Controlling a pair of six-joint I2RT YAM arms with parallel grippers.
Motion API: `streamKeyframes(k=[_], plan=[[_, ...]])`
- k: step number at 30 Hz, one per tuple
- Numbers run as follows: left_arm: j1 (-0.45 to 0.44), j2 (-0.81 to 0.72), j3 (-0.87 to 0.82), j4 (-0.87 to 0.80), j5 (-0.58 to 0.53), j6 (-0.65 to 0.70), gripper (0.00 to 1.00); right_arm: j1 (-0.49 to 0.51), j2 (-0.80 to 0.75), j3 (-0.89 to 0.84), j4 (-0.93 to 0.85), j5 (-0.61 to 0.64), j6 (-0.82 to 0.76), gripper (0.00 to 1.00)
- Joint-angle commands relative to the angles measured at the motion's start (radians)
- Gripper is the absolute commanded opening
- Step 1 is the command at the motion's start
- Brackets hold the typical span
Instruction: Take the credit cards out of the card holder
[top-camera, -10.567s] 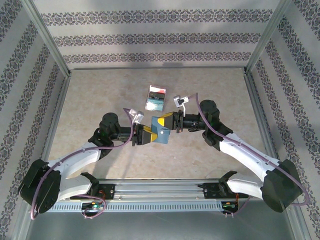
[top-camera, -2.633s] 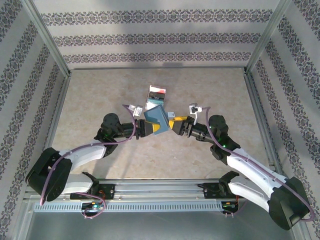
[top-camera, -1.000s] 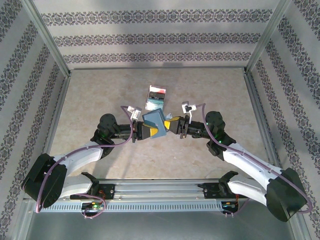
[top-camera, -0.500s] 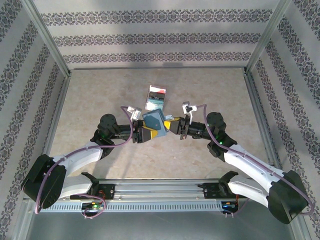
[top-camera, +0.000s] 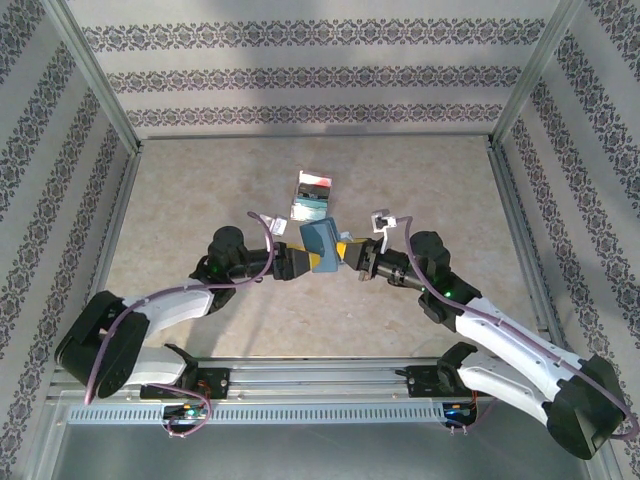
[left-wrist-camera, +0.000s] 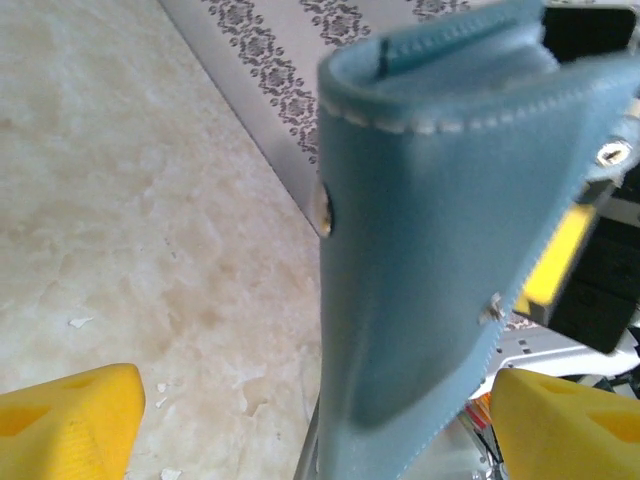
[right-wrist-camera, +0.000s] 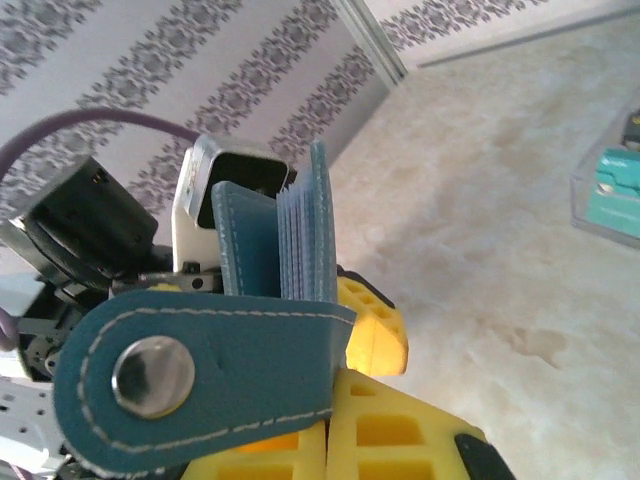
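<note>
The right gripper (top-camera: 345, 259) is clenched on the card holder (top-camera: 322, 243), holding the slate-blue wallet up off the table (top-camera: 200, 190) between the two arms; in the right wrist view its yellow fingers (right-wrist-camera: 360, 440) pinch the snap-strap end (right-wrist-camera: 190, 375), so the pocket panels stand upright with their mouth free. That seems the point of the hold — one arm steadies the wallet so the other can work at the pockets. The left gripper (top-camera: 300, 262) stands released, its yellow fingertips (left-wrist-camera: 70, 420) spread to either side of the wallet's lower edge in the left wrist view, not touching it. Several credit cards (top-camera: 312, 196) already lie in a small clear plastic box on the table just beyond the wallet — teal and red-and-white among them. Whether any card remains inside the pockets I cannot tell
</note>
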Motion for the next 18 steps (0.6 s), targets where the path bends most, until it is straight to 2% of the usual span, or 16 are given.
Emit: streamKeyframes(k=[1,6,10,14,18], plan=[[-0.017,0.050,0.040,0.158,-0.003,-0.070,0.90,0.041,-0.018,0.074,-0.125,0.143,-0.062,0.00],[-0.023,0.135,0.045,0.334,0.020,-0.143,0.92,0.079,-0.005,0.138,-0.257,0.251,-0.094,0.00],[-0.025,0.169,0.038,0.392,0.003,-0.172,0.93,0.104,0.001,0.175,-0.329,0.331,-0.107,0.00],[-0.026,0.149,0.031,0.359,-0.022,-0.154,0.94,0.127,0.010,0.210,-0.385,0.393,-0.118,0.00],[-0.034,0.097,0.035,0.257,-0.044,-0.101,0.99,0.145,0.025,0.230,-0.400,0.417,-0.126,0.00]])
